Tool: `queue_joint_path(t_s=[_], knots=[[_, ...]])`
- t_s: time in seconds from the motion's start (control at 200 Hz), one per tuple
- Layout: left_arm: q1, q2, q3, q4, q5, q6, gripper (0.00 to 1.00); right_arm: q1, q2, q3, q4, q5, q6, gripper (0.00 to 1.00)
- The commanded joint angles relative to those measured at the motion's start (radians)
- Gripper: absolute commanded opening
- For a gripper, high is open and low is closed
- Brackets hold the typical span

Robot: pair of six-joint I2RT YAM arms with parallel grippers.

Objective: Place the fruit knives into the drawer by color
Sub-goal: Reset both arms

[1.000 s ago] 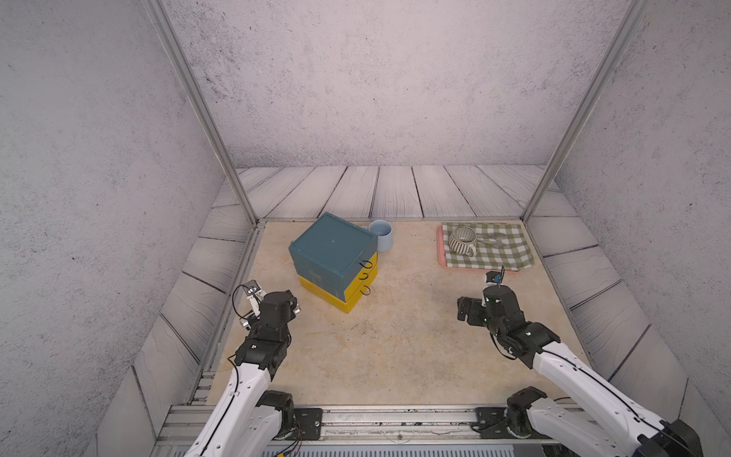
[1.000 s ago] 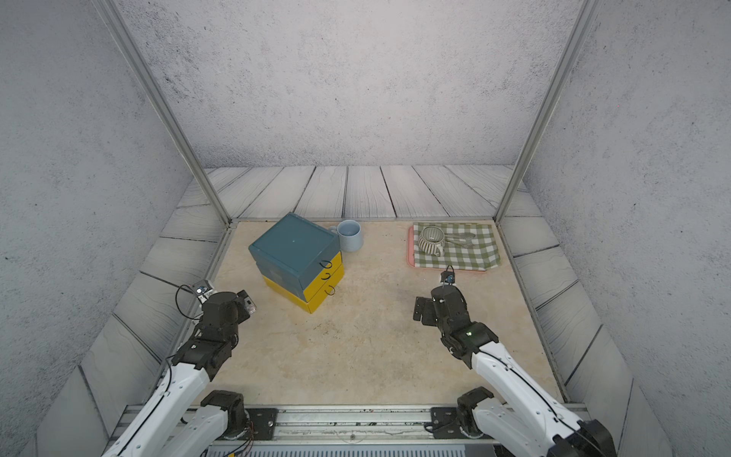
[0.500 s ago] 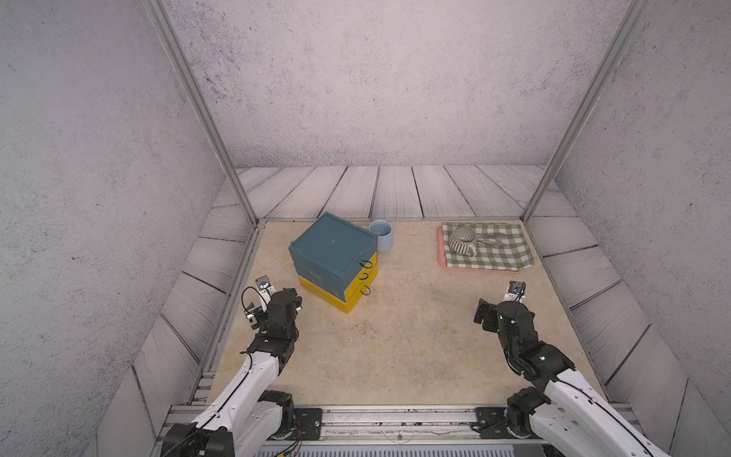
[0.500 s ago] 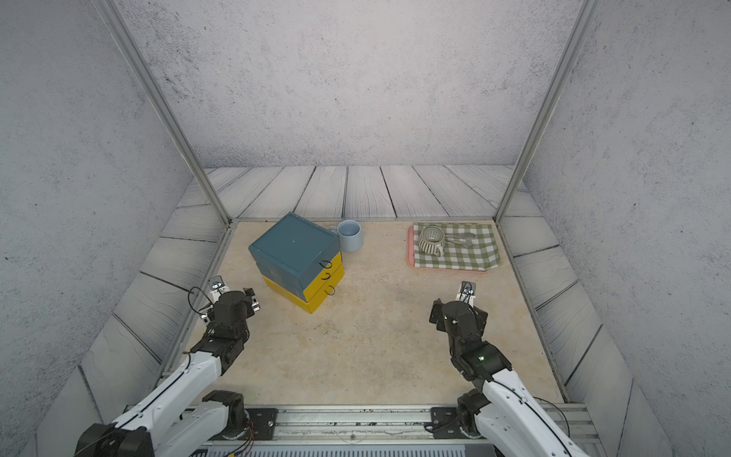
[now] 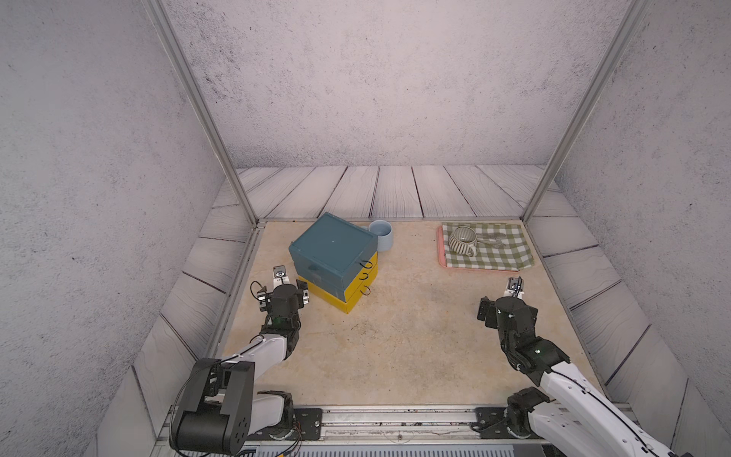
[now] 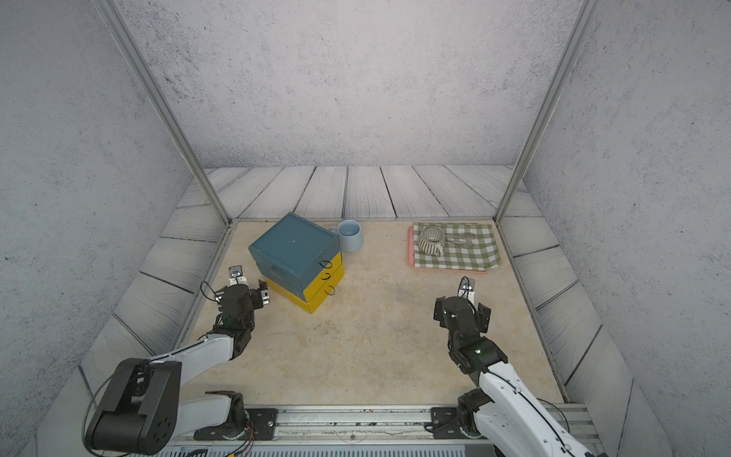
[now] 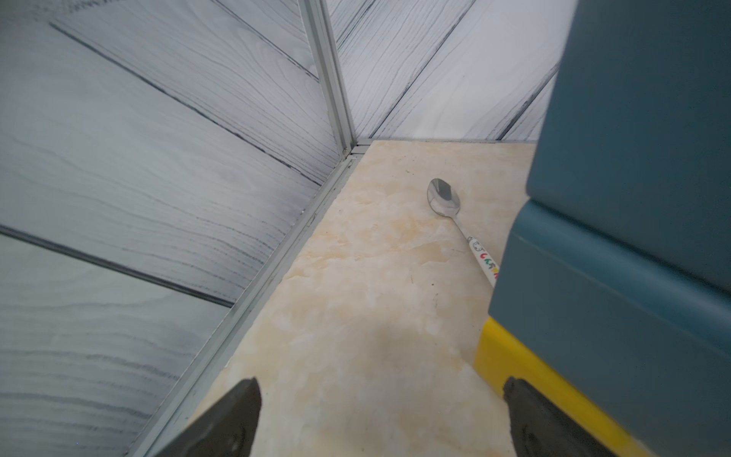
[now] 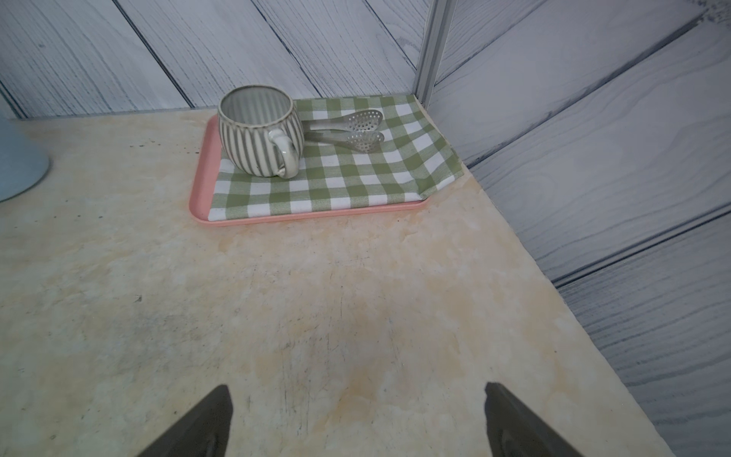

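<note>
Beige marbled tabletop (image 5: 395, 356): wide bare stretch across centre & front. Boxy 3-tier drawer chest (image 5: 332, 253), teal over yellow, sits back-left, ring pulls facing centre. Left gripper (image 7: 377, 399), jaws wide apart & empty, is just beside the chest's yellow base; wall rail close on its other side. Right gripper (image 8: 358, 403), jaws spread w/ nothing between, hovers over bare top, well apart from chest, near pink tray (image 8: 201, 190). Steel spoon w/ white patterned handle (image 7: 445, 198) lies btwn chest & wall.

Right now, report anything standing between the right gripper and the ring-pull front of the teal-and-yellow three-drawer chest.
Nothing visible does. Only beige tabletop lies between the open right gripper and the front of the three-drawer chest. The pale blue cup stands behind it; the pink tray with green checked cloth lies at the far right.
</note>
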Motion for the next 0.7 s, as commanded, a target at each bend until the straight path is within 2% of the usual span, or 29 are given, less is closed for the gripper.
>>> queue_joint_path(t_s=[0.0,0.145,0.32,0.47,0.55,0.696], knots=[[0.024,0.050,-0.013,0.155,0.065,0.027,0.99,-0.018,0.004,0.024,0.045,0.027,-0.029,0.99],[0.042,0.121,-0.027,0.249,0.087,0.015,0.99,-0.034,0.017,0.003,0.123,0.030,-0.067,0.99],[0.061,0.250,-0.005,0.341,0.102,0.003,0.99,-0.061,0.098,-0.023,0.212,0.065,-0.095,0.99],[0.069,0.222,0.051,0.187,0.117,-0.008,0.99,-0.095,0.164,-0.074,0.388,0.050,-0.130,0.99],[0.071,0.242,0.061,0.202,0.122,-0.003,0.99,-0.116,0.209,-0.097,0.480,0.029,-0.150,0.99],[0.078,0.242,0.104,0.115,0.115,-0.015,0.99,-0.157,0.298,-0.111,0.606,-0.005,-0.184,0.99]])
